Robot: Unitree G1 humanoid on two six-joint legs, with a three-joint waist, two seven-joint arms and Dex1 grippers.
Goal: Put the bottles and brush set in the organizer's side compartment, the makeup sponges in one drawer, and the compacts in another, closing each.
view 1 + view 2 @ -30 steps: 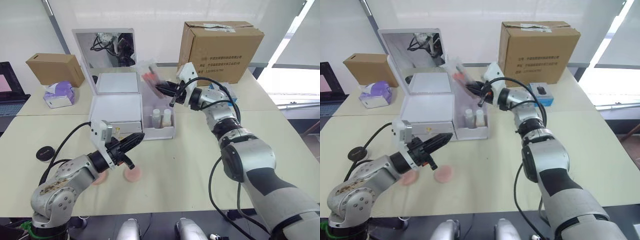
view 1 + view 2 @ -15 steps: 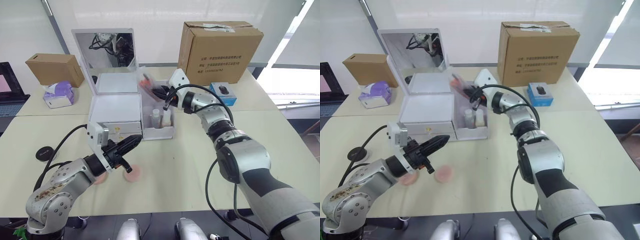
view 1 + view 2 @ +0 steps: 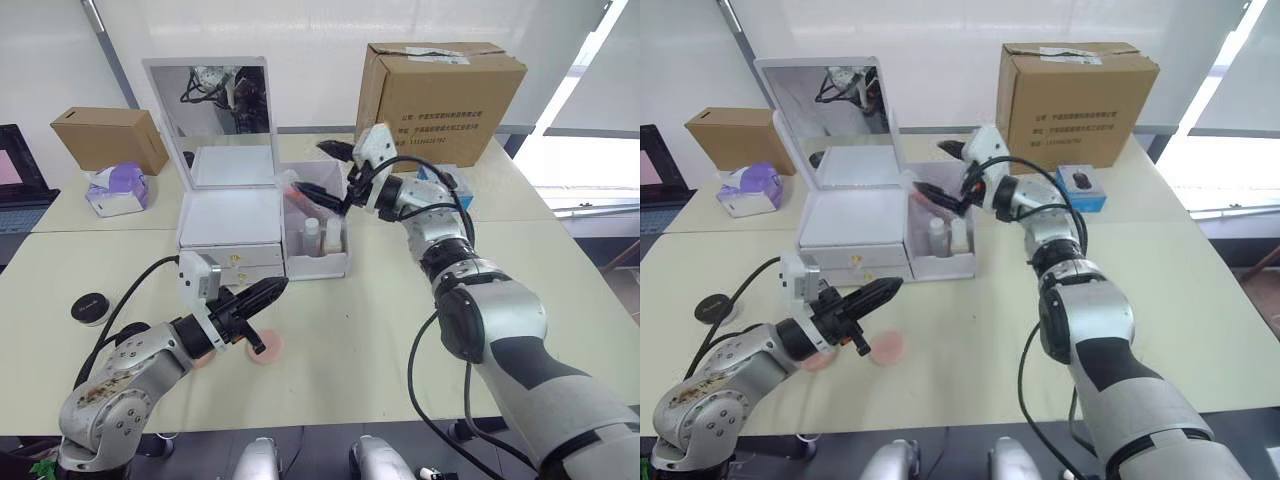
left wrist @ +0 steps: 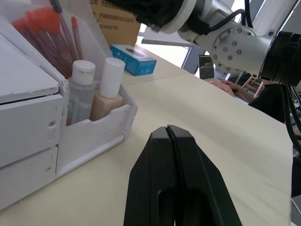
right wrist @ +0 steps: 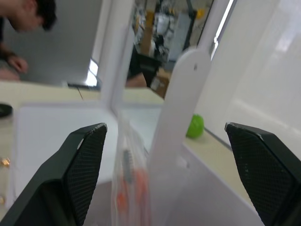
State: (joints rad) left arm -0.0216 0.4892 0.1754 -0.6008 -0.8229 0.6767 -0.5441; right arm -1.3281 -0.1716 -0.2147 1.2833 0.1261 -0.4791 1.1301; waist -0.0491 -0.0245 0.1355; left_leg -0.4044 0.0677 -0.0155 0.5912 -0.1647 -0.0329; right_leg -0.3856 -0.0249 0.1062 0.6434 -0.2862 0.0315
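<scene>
The brush set point(image 3: 303, 192) now stands in the side compartment point(image 3: 318, 262) behind the bottles point(image 3: 322, 236); right gripper point(image 3: 331, 171) released above it. Left gripper point(image 3: 272, 290) clenched, empty; sponges point(image 3: 265, 350) look next.

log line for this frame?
right gripper: open, above side bin | clear brush packet: in white organizer's side bin | left gripper: shut

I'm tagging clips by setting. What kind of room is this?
Probably an office or lab workspace, not a home: plain pale tables pushed together, brown cardboard shipping boxes, and a boxed computer mouse beside the white organizer.
</scene>
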